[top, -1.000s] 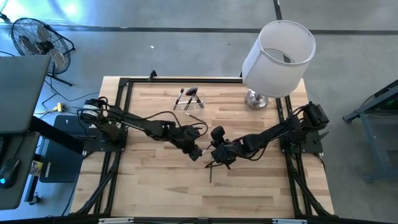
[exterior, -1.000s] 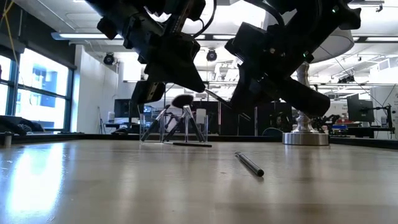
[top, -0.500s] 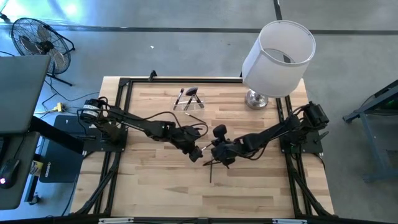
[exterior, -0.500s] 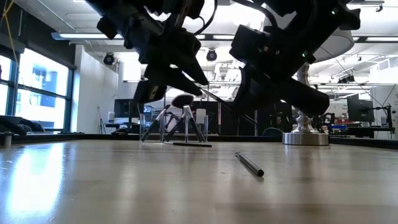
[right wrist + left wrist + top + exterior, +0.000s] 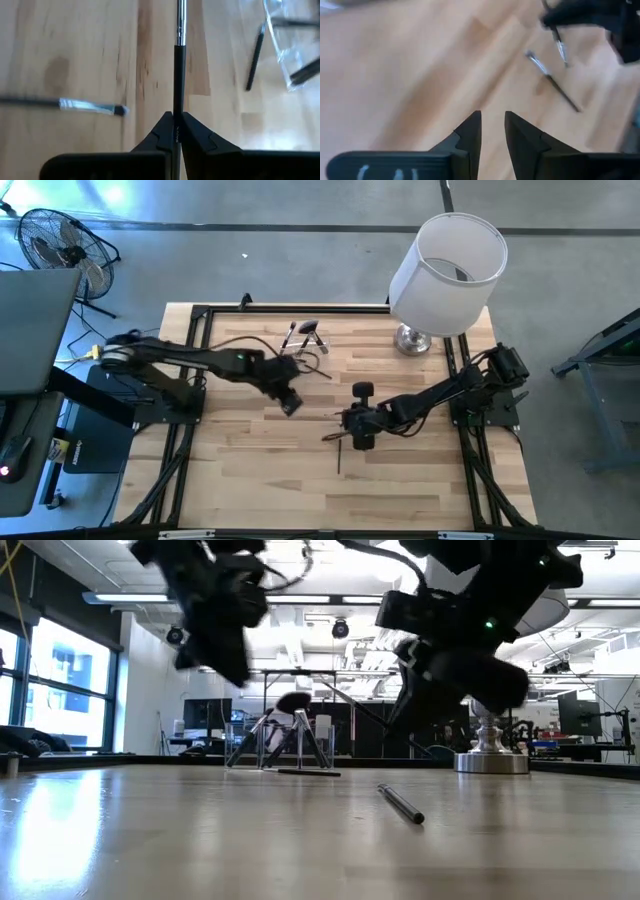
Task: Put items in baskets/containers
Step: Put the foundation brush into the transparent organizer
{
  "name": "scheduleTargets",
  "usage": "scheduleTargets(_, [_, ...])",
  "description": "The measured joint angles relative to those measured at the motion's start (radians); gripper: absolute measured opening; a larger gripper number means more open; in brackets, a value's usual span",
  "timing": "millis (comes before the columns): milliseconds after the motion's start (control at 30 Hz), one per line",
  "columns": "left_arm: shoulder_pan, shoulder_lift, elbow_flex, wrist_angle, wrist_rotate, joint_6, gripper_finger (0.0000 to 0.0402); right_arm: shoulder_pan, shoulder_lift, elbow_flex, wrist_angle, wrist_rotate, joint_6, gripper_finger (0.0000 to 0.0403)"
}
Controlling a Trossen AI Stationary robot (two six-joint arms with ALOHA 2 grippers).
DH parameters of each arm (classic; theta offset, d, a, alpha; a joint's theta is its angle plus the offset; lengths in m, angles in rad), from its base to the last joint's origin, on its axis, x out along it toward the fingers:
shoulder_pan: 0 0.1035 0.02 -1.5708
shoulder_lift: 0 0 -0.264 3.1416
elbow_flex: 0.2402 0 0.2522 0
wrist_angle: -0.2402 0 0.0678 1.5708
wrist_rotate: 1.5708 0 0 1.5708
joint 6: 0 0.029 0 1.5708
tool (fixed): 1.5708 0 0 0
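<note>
Table [image 5: 250, 480] of pale wood planks carries one slim dark brush [image 5: 401, 804] lying loose nearest. Right gripper [image 5: 176, 119] pinches a thin black silver-ferruled brush [image 5: 179, 60]. Left gripper [image 5: 493, 127] hangs parted, empty. Farthest, the clear plastic holder [image 5: 305, 343] holds brushes.

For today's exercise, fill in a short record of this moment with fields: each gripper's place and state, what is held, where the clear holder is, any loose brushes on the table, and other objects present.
Left gripper: above the table left of centre, fingers slightly apart, empty
Right gripper: mid-table, shut on held brush
Clear holder: far side of the table, standing upright with brushes in and beside it
Loose brushes: one on the wood near the right gripper; one beside the clear holder
Other objects: white lampshade lamp at the far right corner
</note>
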Motion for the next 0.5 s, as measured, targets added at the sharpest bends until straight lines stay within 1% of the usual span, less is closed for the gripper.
scheduleTargets(100, [0.0, -0.102, -0.002, -0.199, -0.136, 0.051, 0.0065, -0.025, 0.0, 0.0, 0.038, -0.027, 0.156, 0.0008])
scheduleTargets(167, [-0.001, -0.155, -0.003, -0.272, -0.212, 0.073, 0.0051, -0.051, 0.0, -0.001, 0.095, -0.05, 0.23, 0.001])
scheduleTargets(233, [-0.002, -0.219, -0.03, -0.329, -0.235, 0.091, 0.0033, -0.08, 0.006, -0.001, 0.188, -0.072, 0.279, 0.0011])
scheduleTargets(333, [-0.002, -0.325, -0.1, -0.311, -0.253, 0.124, 0.0006, -0.131, 0.032, 0.0, 0.366, -0.114, 0.325, 0.0008])
scheduleTargets(500, [-0.002, -0.488, -0.267, -0.26, -0.25, 0.122, 0.0003, -0.22, 0.144, 0.003, 0.714, -0.219, 0.39, 0.0008])
